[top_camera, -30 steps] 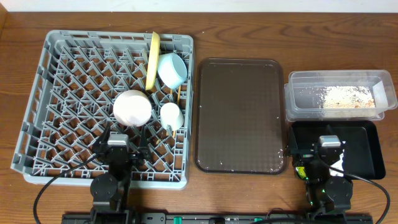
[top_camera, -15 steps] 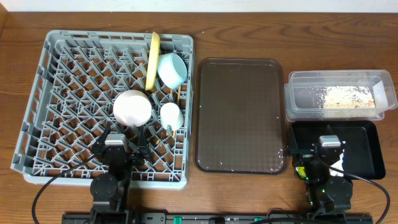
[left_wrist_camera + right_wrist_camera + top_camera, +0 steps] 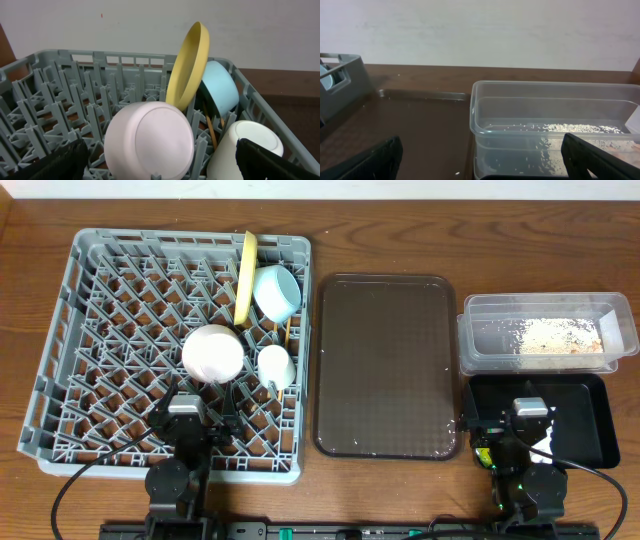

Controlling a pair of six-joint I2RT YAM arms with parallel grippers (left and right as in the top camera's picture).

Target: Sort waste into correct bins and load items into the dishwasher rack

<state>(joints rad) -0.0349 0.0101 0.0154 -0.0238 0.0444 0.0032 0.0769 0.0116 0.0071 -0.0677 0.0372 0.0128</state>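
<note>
Rack (image 3: pixel 58 380) holds two bowls (image 3: pixel 212 352) (image 3: pixel 277 292), one plate (image 3: pixel 245 275), one cup (image 3: pixel 276 365); left tool (image 3: pixel 162 164), right tool (image 3: pixel 481 163) released.

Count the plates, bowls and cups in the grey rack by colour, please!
White: 2, the white bowl and the cup
Yellow: 1, the plate
Blue: 1, the blue bowl
Total: 4

Dark brown flat tray (image 3: pixel 385 365), centre of the overhead frame, rectangular with rounded corners, lying flat on the wooden tabletop (image 3: pixel 400 225). White wall (image 3: pixel 100 25) along the top of both wrist views.
</note>
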